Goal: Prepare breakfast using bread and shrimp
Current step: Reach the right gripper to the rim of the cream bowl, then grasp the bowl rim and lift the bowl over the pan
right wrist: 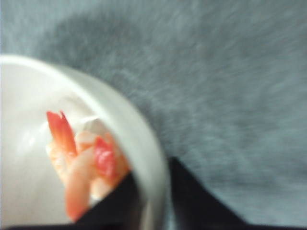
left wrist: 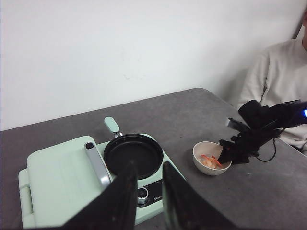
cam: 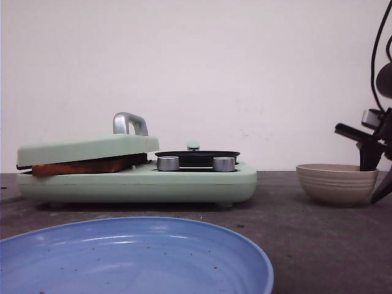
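Nearest the front camera a blue plate (cam: pixel 135 257) lies. Bread (cam: pixel 86 165) is pressed under the lid (cam: pixel 86 149); shrimp (right wrist: pixel 81 163), soft and slippery, sit in the bowl (left wrist: pixel 212 158), whose rim is straddled by the narrowly parted right gripper (right wrist: pixel 153 191). The rim is judged a firm hold. The left gripper (left wrist: pixel 146 191) is held slightly parted, empty.

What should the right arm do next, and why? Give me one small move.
Probably close the right gripper on the bowl's rim: its fingers already straddle the wall, one inside near the shrimp, one outside. The black pan sits bare, and bread is already under the press lid.
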### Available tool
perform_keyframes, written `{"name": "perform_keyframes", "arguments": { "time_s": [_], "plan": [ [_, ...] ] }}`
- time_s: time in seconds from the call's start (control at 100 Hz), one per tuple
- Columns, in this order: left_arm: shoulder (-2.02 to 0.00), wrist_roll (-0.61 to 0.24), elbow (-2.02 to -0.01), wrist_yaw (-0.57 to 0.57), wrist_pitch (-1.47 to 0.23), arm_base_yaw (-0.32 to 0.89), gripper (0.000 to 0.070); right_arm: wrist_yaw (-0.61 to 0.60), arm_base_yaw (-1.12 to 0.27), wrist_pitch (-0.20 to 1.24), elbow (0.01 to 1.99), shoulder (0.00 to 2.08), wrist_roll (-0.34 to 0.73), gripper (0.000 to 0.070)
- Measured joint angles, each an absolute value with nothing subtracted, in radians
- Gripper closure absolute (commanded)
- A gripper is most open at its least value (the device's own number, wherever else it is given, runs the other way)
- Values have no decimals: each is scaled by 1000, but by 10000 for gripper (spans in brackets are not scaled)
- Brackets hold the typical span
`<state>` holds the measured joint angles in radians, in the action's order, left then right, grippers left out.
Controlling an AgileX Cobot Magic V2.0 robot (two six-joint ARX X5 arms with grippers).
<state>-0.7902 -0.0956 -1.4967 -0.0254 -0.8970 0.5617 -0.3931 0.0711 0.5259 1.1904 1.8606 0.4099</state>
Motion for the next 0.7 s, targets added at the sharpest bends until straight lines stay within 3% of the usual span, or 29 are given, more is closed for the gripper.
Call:
{"name": "perform_keyframes", "arguments": {
  "time_s": [0.27,0.55,0.7],
  "plan": [
    [-790,-96,-1497,-26,-897,562,700,-400,25,402,1189,1839,409,700],
    [-794,-96,-1497,-26,-895,562,700,-384,-159,168,1309,1721,429,700],
    [-802,-95,-1497,-25,-890,562,700,-272,-279,157,1399,1729,431,700]
  ]
}}
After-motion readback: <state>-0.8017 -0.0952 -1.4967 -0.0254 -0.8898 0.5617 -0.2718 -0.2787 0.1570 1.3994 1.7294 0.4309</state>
